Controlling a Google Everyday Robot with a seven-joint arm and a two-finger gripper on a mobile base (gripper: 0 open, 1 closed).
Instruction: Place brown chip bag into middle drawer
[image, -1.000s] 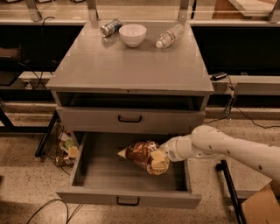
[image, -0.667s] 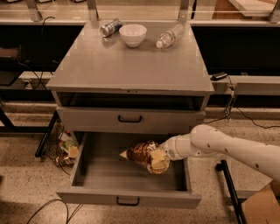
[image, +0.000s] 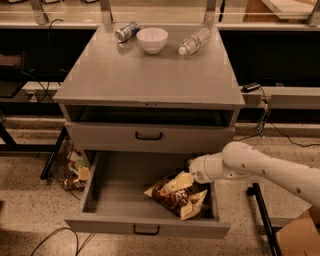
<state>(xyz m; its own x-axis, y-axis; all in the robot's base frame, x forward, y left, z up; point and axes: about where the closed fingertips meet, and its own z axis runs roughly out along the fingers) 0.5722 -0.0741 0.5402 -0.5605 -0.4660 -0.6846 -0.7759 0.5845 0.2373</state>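
Pincer (image: 194, 173) is seen low right, beside the brown chip bag (image: 176, 194); apart or together cannot be told. The bag has been lowered onto the middle drawer (image: 120, 194) floor, so little is left.

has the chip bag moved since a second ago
Yes, the brown chip bag lies nearer the front of the middle drawer; the gripper is at its back right.

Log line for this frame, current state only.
stage: place | chip bag: lying inside open middle drawer, right half | pincer: low over drawer's right side, by bag's upper edge
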